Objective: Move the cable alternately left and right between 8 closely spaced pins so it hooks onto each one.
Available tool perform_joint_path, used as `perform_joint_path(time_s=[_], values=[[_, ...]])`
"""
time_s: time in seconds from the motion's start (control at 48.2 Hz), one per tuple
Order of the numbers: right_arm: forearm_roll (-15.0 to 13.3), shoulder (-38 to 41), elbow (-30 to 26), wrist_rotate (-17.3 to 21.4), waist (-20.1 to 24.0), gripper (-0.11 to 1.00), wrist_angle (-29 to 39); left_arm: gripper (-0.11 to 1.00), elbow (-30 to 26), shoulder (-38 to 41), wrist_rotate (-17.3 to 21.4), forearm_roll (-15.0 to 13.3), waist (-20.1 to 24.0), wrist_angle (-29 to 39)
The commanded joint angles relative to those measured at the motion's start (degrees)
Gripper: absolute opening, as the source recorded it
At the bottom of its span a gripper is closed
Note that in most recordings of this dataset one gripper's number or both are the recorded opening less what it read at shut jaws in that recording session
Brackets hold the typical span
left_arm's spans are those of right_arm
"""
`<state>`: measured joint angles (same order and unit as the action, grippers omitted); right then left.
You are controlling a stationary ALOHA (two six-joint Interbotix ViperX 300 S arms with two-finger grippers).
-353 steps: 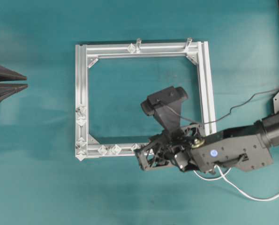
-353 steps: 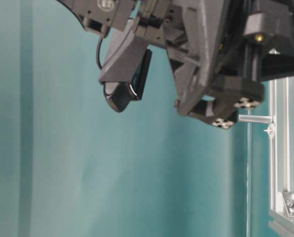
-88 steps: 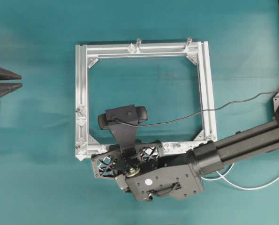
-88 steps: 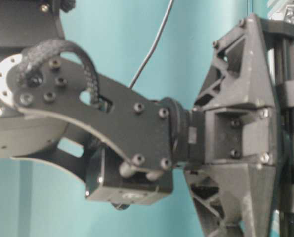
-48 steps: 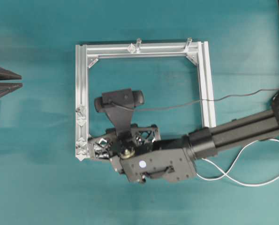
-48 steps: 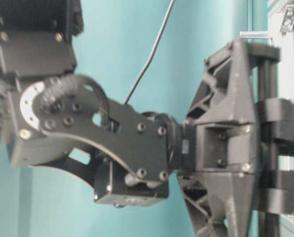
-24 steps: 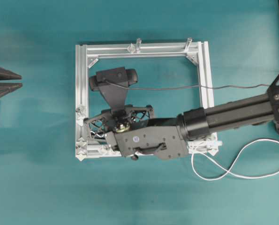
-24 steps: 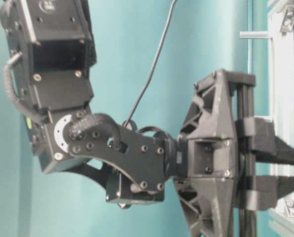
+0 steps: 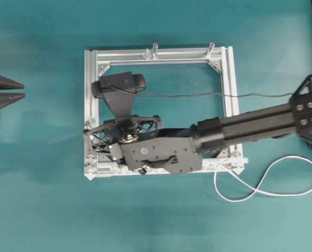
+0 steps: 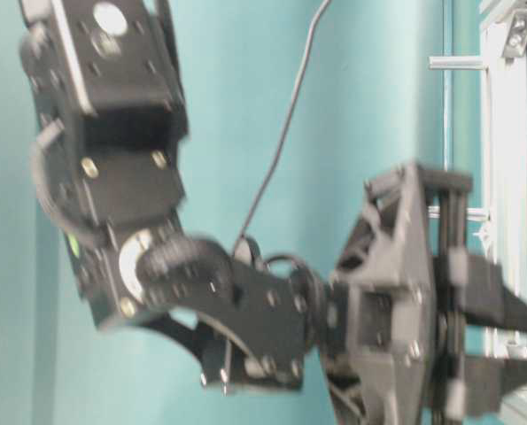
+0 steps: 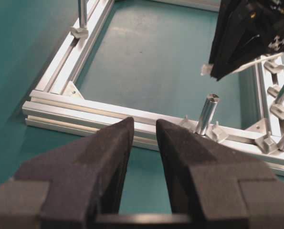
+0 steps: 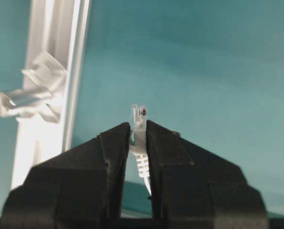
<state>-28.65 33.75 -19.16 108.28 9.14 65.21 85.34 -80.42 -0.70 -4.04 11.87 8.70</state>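
My right gripper [image 12: 138, 125] is shut on the cable's small pale plug [image 12: 139, 117], which sticks out past the fingertips. In the overhead view the right gripper [image 9: 90, 140] reaches across the aluminium frame [image 9: 232, 94] to its left rail. The white cable [image 9: 260, 191] trails from the bottom rail's right end into a loop on the table. Small silver pins [image 9: 147, 53] show on the rails; several near the bottom-left corner [image 9: 92, 168] lie partly under the arm. My left gripper [image 9: 25, 90] sits at the far left, open and empty, with a gap between its fingers [image 11: 118, 143].
A black webcam [image 9: 119, 84] rides above the right wrist, its dark wire [image 9: 197, 95] running right across the frame. Two upright metal posts [image 9: 155, 48] stand on the top rail; one [image 11: 206, 113] on the left rail rises just beyond my left gripper. The right forearm [image 9: 250, 128] spans the frame.
The right arm has swung from the bottom rail up and left to the left rail, carrying the plug. The cable loop on the table has shifted. The left gripper has not moved.
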Motion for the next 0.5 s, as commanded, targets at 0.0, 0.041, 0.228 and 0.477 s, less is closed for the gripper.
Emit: perform_joint_path(time_s=[0.0,0.041,0.228,0.477], values=[[-0.97,-0.35,-3.25,-0.26,-0.35,0.14,-0.18,0.32,-1.49,0.44,-0.26,0.18,0.0,-0.26],[-1.05,0.18,-4.13,-0.26,-0.44,0.14,-0.18,0.32,-1.58,0.44,-0.26,0.18,0.09,-0.26],[-1.14,2.11,-6.86,-0.79,-0.7,0.14,-0.26,0.32,-1.49,0.44,-0.18,0.18,0.0,-0.26],[-1.05,2.29,-7.47,-1.23,-0.09,0.14,-0.18,0.32,-1.58,0.44,-0.26,0.18,0.09,-0.26]])
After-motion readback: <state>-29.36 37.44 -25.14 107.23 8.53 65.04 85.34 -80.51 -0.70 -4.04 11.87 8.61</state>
